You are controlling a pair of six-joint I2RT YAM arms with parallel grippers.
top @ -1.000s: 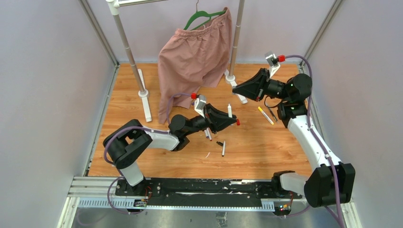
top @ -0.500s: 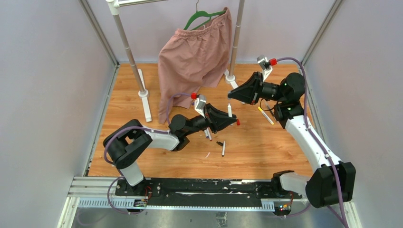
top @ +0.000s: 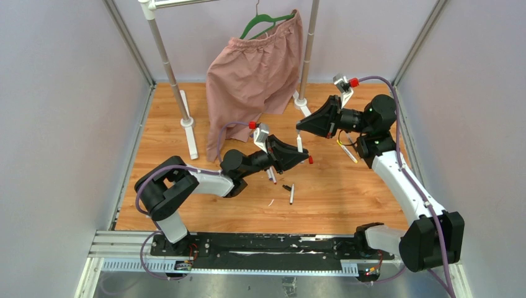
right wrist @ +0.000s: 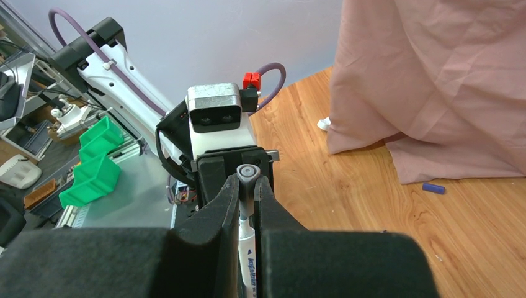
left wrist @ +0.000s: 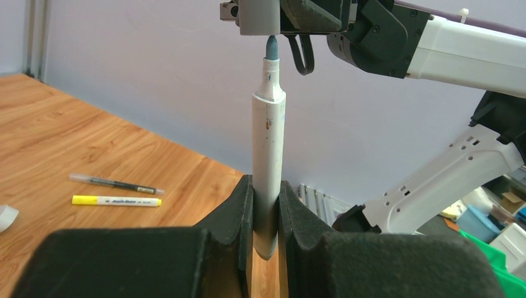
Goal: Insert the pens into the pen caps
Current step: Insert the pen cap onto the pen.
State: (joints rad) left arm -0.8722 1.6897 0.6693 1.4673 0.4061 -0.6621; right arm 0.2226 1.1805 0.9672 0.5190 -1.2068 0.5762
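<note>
- the white pen (left wrist: 268,155) stands upright in your left gripper (left wrist: 265,192), which is closed narrow on the lower barrel, with the blue-grey tip pointing up.
- the grey cap (left wrist: 259,17) sits straight above that tip, pinched in your right gripper (right wrist: 248,186). the tip is at the cap's mouth; whether it has gone in cannot be told.
- you are at the mating step for this pair: pen and cap look lined up but not yet seated.
- the next move likely calls for a straight push along the pen's axis, both grips firm, until the cap covers the tapered neck. any tilt could catch the tip on the rim.
- well apart on the worktop (top: 347,198), a yellow pen (left wrist: 116,201) and a thin dark pen (left wrist: 115,183) lie side by side.
- another pen (top: 291,194) lies near the left gripper in the top view, waiting its turn.
</note>
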